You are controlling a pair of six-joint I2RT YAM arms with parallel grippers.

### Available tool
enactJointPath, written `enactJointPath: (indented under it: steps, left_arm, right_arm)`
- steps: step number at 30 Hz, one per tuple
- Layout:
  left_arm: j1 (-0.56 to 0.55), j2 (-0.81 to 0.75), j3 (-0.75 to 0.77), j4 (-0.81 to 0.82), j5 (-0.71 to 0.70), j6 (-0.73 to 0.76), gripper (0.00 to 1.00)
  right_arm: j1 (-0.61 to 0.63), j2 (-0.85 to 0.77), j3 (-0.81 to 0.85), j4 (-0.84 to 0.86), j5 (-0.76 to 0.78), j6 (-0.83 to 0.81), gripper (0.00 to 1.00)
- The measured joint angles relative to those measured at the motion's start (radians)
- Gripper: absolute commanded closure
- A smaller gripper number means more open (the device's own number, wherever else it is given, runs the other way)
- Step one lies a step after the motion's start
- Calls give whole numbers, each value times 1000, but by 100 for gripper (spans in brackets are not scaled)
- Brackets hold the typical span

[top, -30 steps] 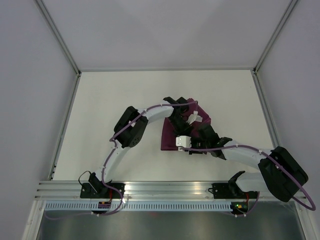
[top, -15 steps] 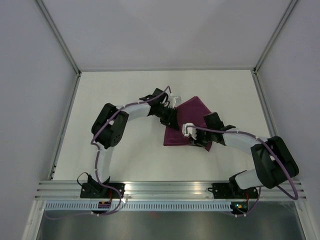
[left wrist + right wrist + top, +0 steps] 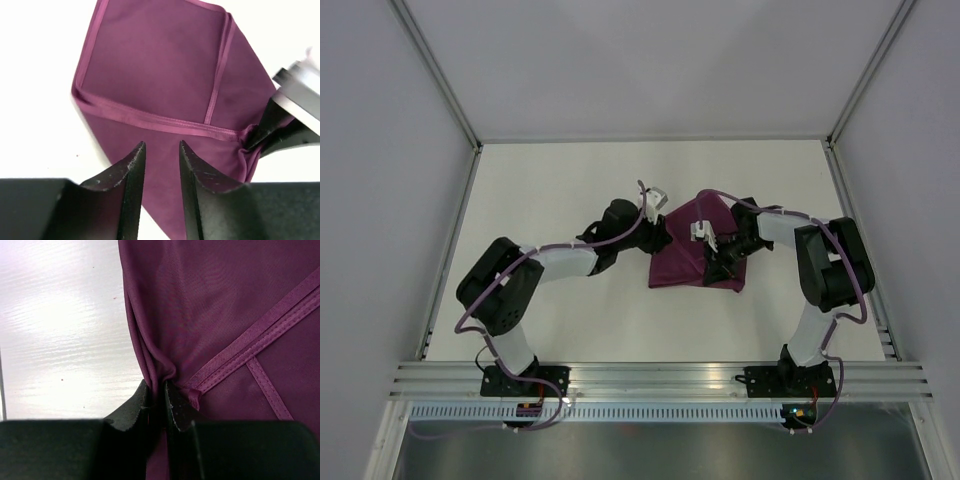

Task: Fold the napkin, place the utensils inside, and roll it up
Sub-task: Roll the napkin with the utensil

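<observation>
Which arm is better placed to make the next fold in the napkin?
Right. The right gripper is shut on a bunched edge of the napkin. The left gripper hangs open over it, holding nothing.

top: fixed, high behind the arm bases (image 3: pixel 525 380), looking down on the whole bench (image 3: pixel 540 190) | left wrist: close, past the left tool (image 3: pixel 161 155), facing the napkin (image 3: pixel 160 65) | right wrist: even closer, right tool (image 3: pixel 159 390) at the napkin's edge | shared: napkin in all three
</observation>
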Motion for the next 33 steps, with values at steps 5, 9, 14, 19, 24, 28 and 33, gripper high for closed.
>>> enactJointPath:
  steps: [5, 9, 14, 19, 24, 28, 33]
  left_arm:
    - [-85, -108, -192, 240, -152, 146, 42]
    - [-174, -188, -272, 425, -326, 300, 9]
    - [-205, -203, -272, 630, -383, 339, 0]
    - [-161, -213, -152, 522, -292, 368, 0]
    - [-227, -234, -225, 570, -253, 557, 1]
    - [-308, -208, -327, 544, -249, 697, 5]
    - [-374, -200, -356, 463, -252, 759, 9]
  right_arm:
    - [-24, 76, 72, -109, -43, -35, 100]
    - [-34, 116, 106, -177, -61, -47, 99]
    - [-35, 143, 129, -226, -68, -47, 100]
    - [-36, 154, 136, -247, -70, -45, 99]
    - [-38, 172, 150, -263, -76, -33, 100]
    - [-42, 194, 167, -282, -85, -14, 100]
    - [-45, 212, 180, -293, -91, 6, 100]
